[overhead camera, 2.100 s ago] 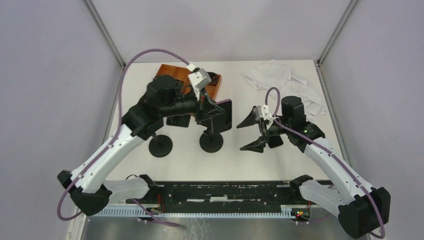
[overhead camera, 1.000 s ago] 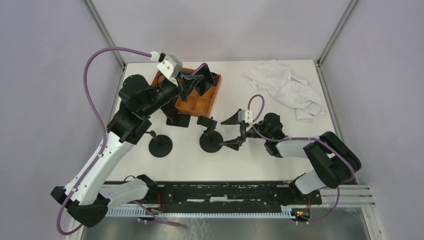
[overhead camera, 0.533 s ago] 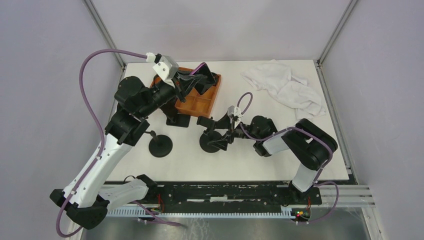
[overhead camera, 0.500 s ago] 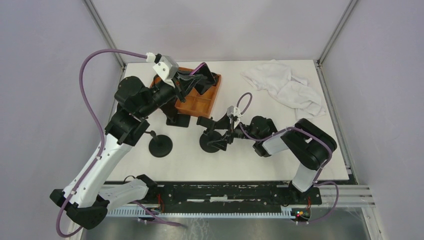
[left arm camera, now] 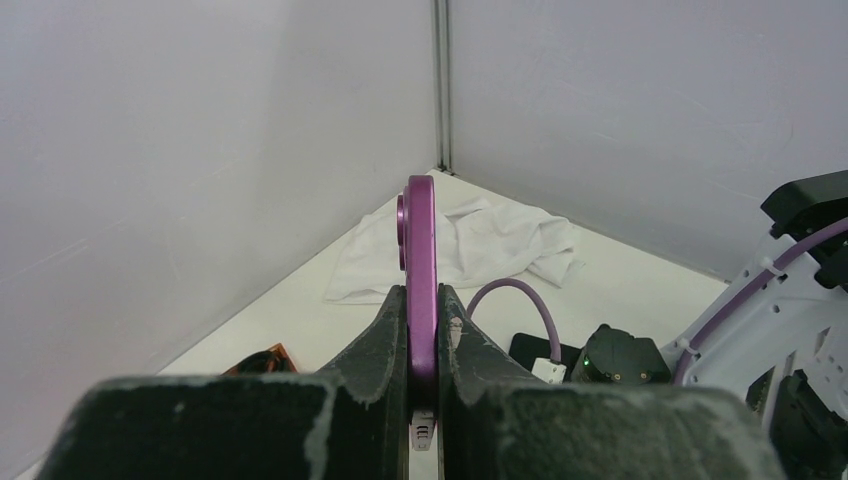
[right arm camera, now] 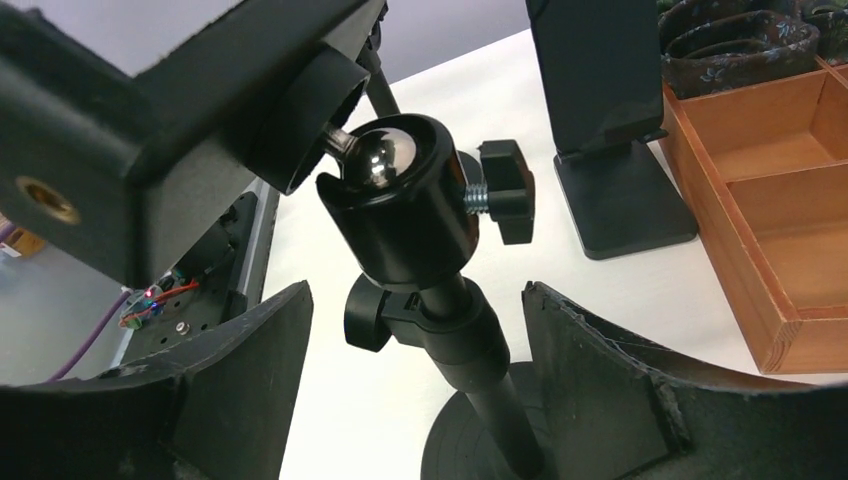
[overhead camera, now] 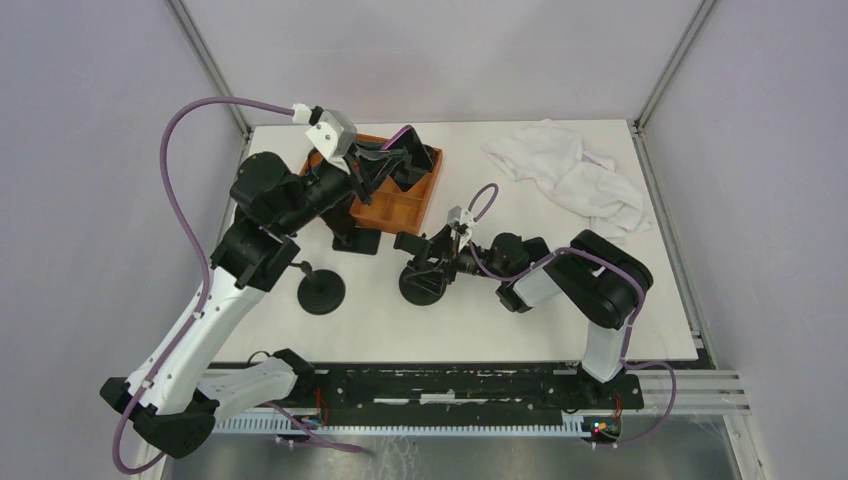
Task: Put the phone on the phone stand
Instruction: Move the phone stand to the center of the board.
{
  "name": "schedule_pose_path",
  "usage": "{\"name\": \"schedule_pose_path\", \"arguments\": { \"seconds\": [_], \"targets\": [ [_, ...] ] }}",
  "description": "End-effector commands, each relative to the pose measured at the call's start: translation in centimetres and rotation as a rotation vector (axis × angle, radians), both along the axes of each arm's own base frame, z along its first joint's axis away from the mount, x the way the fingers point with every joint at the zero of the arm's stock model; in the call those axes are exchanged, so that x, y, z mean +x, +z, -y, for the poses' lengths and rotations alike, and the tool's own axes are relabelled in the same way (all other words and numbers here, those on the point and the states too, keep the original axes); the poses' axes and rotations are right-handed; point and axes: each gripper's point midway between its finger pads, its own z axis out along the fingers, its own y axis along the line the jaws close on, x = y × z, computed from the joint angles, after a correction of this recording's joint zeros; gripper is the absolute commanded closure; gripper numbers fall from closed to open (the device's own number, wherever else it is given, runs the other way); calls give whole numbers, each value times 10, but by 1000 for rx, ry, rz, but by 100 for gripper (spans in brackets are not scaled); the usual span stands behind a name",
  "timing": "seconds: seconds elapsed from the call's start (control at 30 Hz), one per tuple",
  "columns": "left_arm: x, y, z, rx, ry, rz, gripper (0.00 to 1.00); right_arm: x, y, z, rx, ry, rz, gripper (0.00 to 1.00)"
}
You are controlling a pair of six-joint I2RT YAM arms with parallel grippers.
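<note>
1. Brings right gripper (overhead camera: 438,262) leftward around phone stand (overhead camera: 420,283) stem, jaws spread, unclenched, likely to steady it.
2. Holds phone (left arm camera: 420,260) edge-up, clenched in left gripper (left arm camera: 421,305), upper left, over tray (overhead camera: 400,212).

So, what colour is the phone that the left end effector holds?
The phone is purple, clearest in the left wrist view.

Phone stand (right arm camera: 410,230) matt plastic, ball (right arm camera: 372,160) glossy metal; tray (right arm camera: 780,190) wood.
</note>
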Motion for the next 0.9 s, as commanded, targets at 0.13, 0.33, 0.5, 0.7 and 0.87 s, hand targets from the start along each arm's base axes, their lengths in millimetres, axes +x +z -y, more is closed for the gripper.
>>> {"name": "schedule_pose_path", "arguments": {
  "seconds": [0.13,0.33,0.5,0.7,0.87],
  "targets": [
    [-14,26,-6,-88,-19,28,98,5,25,-1,64,-31,83,25],
    [-25,22,-11,-88,-30,-2,98,3,20,5,15,-33,126,46],
    [-38,20,-17,-102,-41,-19,98,-2,24,10,-12,-20,175,61],
    [-53,18,-22,-112,-67,-41,98,-15,30,22,-61,76,260,65],
    [-64,15,-23,-116,-98,-49,98,-23,15,39,-158,220,291,66]
  ]
}}
